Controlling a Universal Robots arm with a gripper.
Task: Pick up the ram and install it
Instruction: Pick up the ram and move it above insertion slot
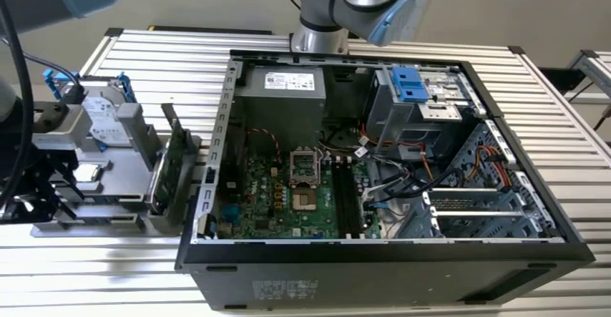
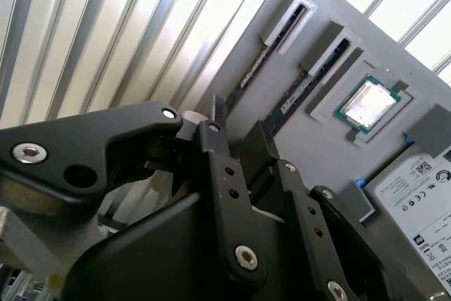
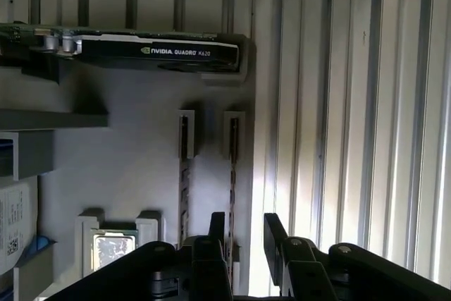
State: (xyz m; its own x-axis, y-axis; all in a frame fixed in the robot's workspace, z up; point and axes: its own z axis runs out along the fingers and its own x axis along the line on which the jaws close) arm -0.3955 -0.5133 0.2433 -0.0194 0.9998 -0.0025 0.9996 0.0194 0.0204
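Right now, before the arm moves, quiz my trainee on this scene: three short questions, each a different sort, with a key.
1. True or false: the black two-finger gripper is shut on a long thin dark ram stick.
2. How many such sticks stand in the flat grey holder tray? A one, B two, C four.
3. Fill in: the silver square processor chip lies in a recess of the ____.
Key: 1 false, it is open; 2 B; 3 holder tray.
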